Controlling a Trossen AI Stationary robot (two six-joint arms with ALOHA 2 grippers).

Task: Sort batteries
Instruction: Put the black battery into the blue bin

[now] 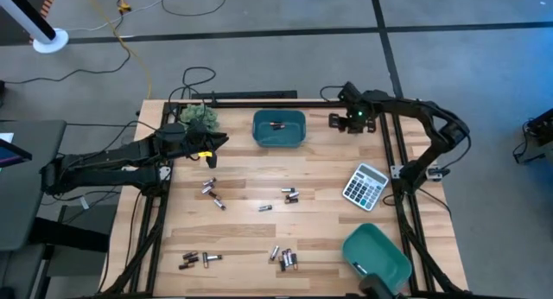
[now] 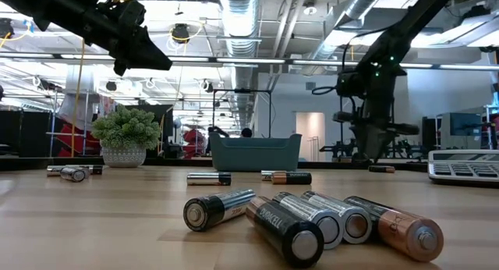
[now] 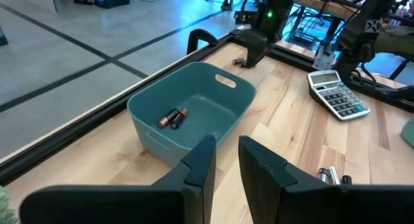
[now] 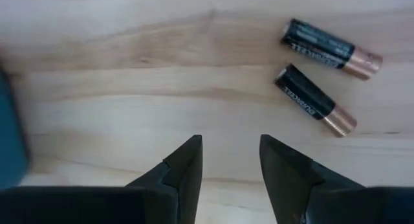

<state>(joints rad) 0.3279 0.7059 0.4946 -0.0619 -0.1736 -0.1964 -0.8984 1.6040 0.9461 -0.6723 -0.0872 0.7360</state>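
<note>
The left claw (image 1: 210, 142) hung above the tabletop (image 1: 251, 178) at its far left, just left of the far teal bin (image 1: 279, 129), fingers slightly apart and holding nothing. The right claw (image 1: 340, 120) sat low at the far right, just right of that bin, its fingers also apart and empty.

Most batteries (image 1: 285, 258) lay loose on the tabletop in small clusters: a few near the middle, others along the near edge. Two cells (image 3: 173, 118) already rested inside the far bin. A second teal bin (image 1: 377, 254) stood at the near right corner, and a calculator (image 1: 365, 186) lay at the right.

The likely trouble was rolling. A claw closing off-centre on one round cell could flick it or nudge its neighbours out of reach, since the clustered cells lay touching. With both claws close to the same bin, the arms could also crowd each other.

The right wrist view clearly showed two black-and-copper cells (image 4: 313, 100) lying just beyond the right claw. The left wrist view looked into the far bin most clearly. The low view showed a potted plant (image 2: 125, 135) at the far left and the near cluster's differing finishes.
</note>
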